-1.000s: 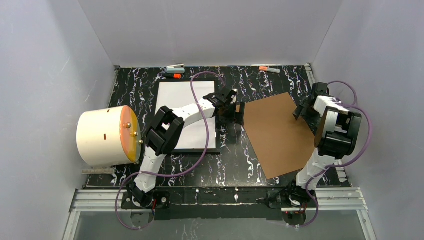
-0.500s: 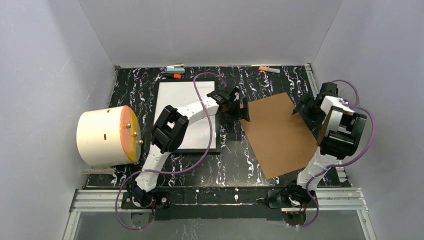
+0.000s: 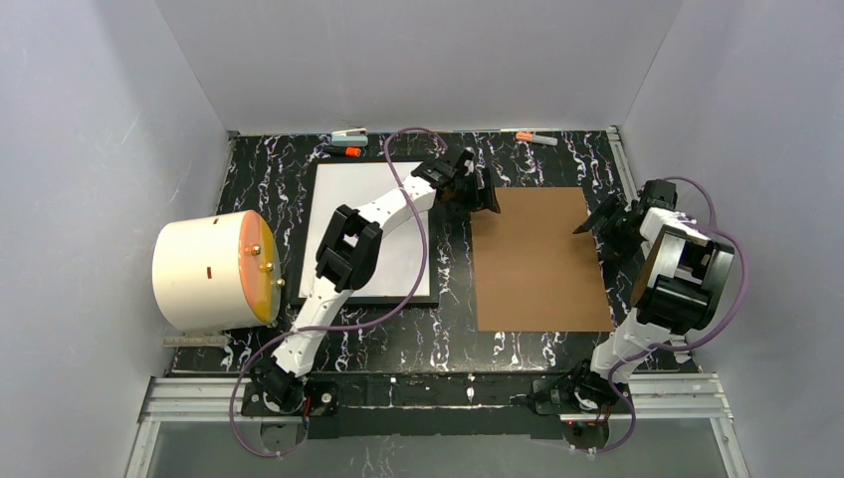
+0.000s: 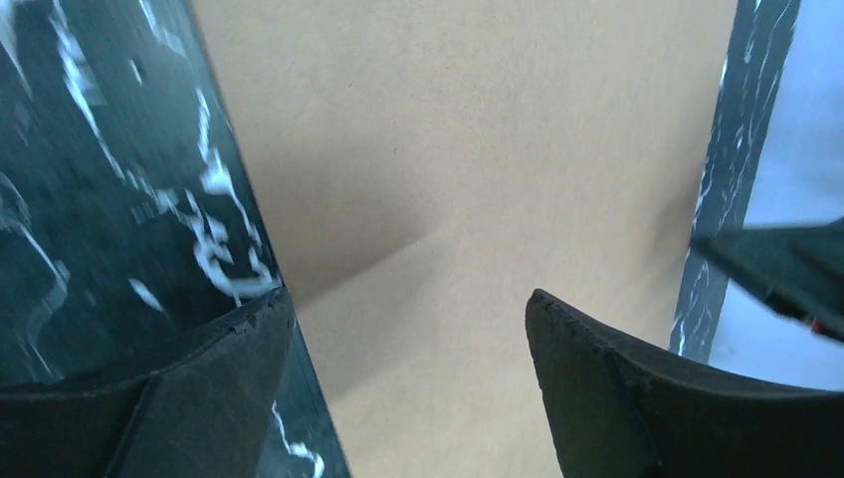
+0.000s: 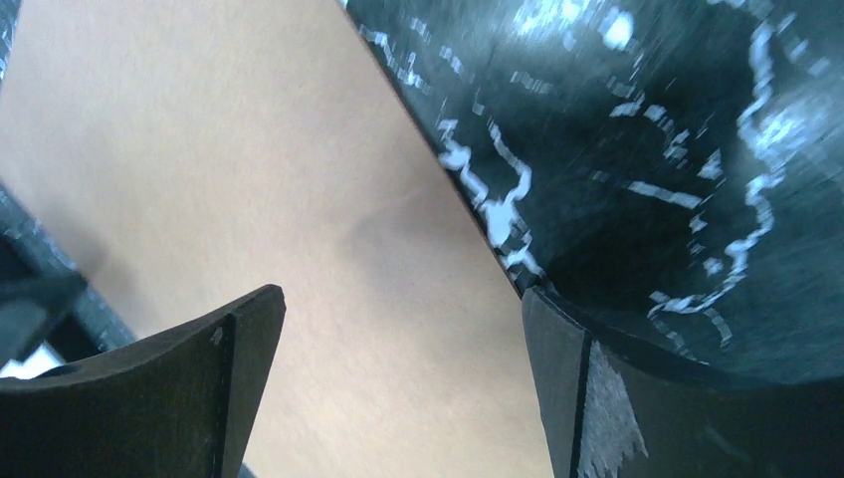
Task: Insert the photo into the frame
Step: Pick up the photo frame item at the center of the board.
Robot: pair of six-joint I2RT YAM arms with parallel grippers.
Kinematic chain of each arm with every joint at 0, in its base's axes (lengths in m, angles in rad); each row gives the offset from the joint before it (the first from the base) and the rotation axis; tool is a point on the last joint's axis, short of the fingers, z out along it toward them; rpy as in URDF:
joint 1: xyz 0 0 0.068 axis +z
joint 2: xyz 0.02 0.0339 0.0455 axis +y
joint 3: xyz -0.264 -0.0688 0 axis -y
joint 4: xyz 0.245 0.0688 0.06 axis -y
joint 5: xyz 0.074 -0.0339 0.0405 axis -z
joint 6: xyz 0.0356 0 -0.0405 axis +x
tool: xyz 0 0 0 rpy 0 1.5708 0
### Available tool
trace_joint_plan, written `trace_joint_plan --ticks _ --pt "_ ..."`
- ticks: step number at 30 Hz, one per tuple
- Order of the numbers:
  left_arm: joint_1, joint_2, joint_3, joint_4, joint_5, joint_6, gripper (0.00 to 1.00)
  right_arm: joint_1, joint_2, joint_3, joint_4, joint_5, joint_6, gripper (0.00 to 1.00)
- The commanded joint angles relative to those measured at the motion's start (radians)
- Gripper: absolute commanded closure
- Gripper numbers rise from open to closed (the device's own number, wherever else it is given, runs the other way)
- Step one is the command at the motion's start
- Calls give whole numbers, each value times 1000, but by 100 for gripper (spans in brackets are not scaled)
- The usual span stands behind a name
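Seen from above, the brown backing board (image 3: 537, 259) has swung round over the last second. It sat skewed, one corner pointing near; now it lies flat and square on the black marbled tabletop (image 3: 279, 179), its edges parallel to the frame (image 3: 366, 299) just to its left.

The photo (image 3: 343, 194) shows only as a white sheet inside the frame's thin black border, so we take it to be face down and already in place. Squaring the board looks like preparation for laying it over the photo, which is not yet done.

The left arm reaches across the frame, and the left gripper (image 3: 483, 191) has moved a little and is at the board's far-left corner. Its jaws are spread wide and pinch nothing; its wrist view shows bare board between them.

The right arm is folded at the right side, with the right gripper (image 3: 597, 221) at the board's right edge. Its jaws are also spread wide and empty, straddling the line where board meets tabletop.

A cream drum (image 3: 209, 271) lies on the left.
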Motion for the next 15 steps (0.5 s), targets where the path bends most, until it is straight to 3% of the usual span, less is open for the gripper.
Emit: trace_joint_plan --ticks 1,7,15 --pt "-7 137 50 30 35 60 16 34 3 -87 -109 -241 115 4" --pt "3 132 77 35 25 150 16 34 -9 -79 -88 -310 106 6" --pt "2 -42 -16 -88 -189 246 2 34 -208 -114 -158 53 196 5"
